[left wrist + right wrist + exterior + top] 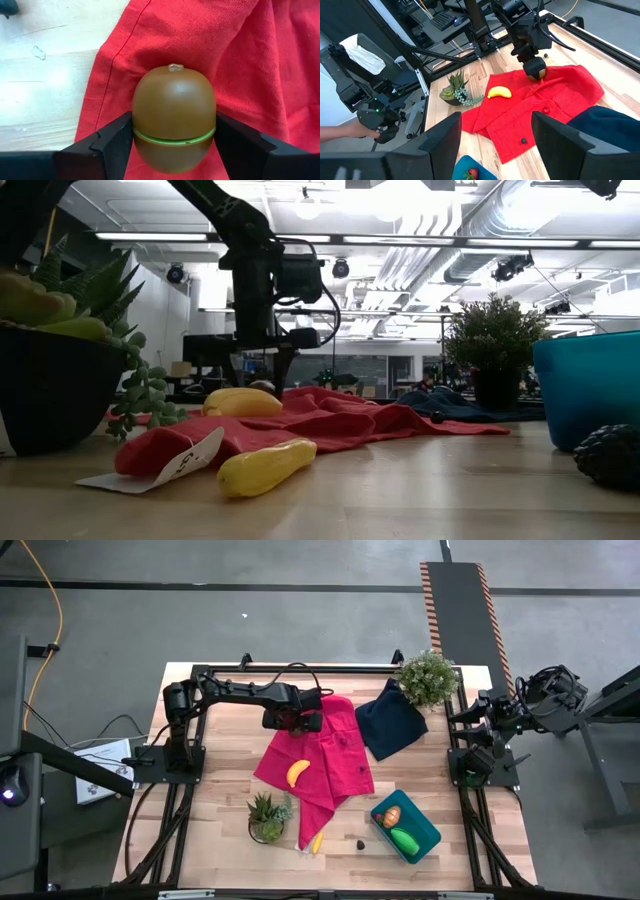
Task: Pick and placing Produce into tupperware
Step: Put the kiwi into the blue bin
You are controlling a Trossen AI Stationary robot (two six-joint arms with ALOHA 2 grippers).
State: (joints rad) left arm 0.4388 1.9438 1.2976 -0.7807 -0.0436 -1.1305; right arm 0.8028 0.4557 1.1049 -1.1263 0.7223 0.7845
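1. the left gripper (173,145) pinches a brown kiwi (173,122) over the red cloth (240,60), one finger on each flank just beside the green seam.
2. the kiwi looks hard, smooth and light; a rounded, glossy shell is likely to slip unless the fingers sit across its widest part, as they do here.
3. a banana (297,772) lies on the cloth, a yellow squash near the table's front edge; both look stiff, best taken across the middle.
4. the tub (429,832), well apart at the front right, already holds an orange piece (392,817) and a green one (405,840).
5. the right gripper (495,145) waits at the right side, spread and empty.
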